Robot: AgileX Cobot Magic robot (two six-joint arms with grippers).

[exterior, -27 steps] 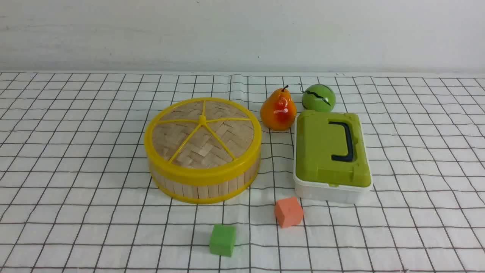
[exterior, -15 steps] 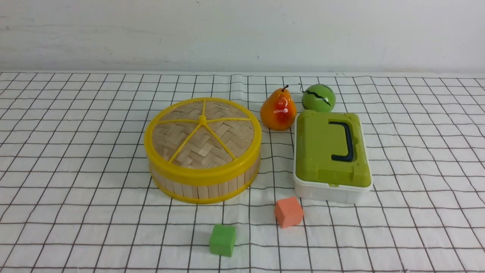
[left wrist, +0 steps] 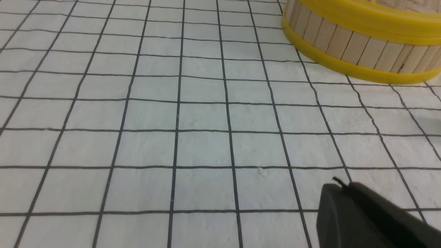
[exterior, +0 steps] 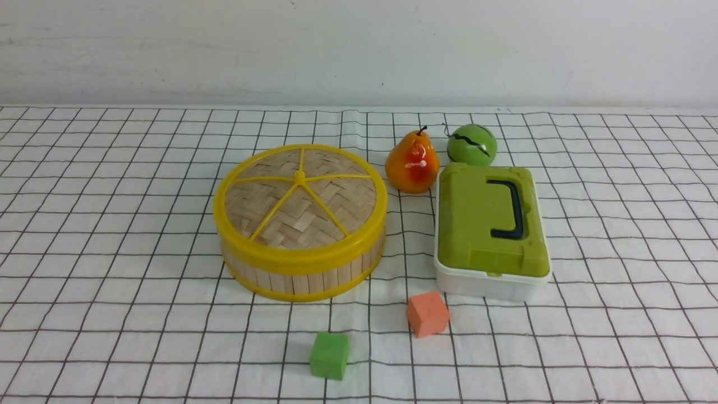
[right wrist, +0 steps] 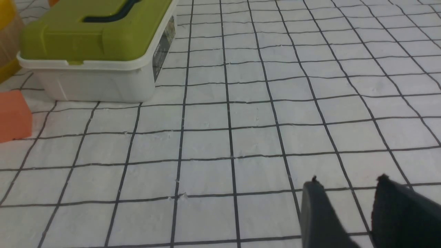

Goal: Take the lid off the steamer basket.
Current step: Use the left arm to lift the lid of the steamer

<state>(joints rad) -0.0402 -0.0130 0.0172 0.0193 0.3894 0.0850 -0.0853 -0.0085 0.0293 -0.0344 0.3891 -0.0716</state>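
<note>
The steamer basket [exterior: 303,278] stands left of centre on the checked cloth, pale upright slats between yellow rims. The lid [exterior: 300,205], woven bamboo with a yellow rim and five yellow spokes, sits flat on it. Neither arm shows in the front view. In the left wrist view the basket's side [left wrist: 358,44] is at the far right and my left gripper [left wrist: 339,187] is shut and empty over bare cloth, well short of it. In the right wrist view my right gripper [right wrist: 348,184] is open and empty over bare cloth.
A white box with a green lid and dark handle [exterior: 491,224] stands right of the basket. Behind are a pear [exterior: 412,163] and a green ball [exterior: 471,145]. In front lie an orange cube [exterior: 427,314] and a green cube [exterior: 330,354].
</note>
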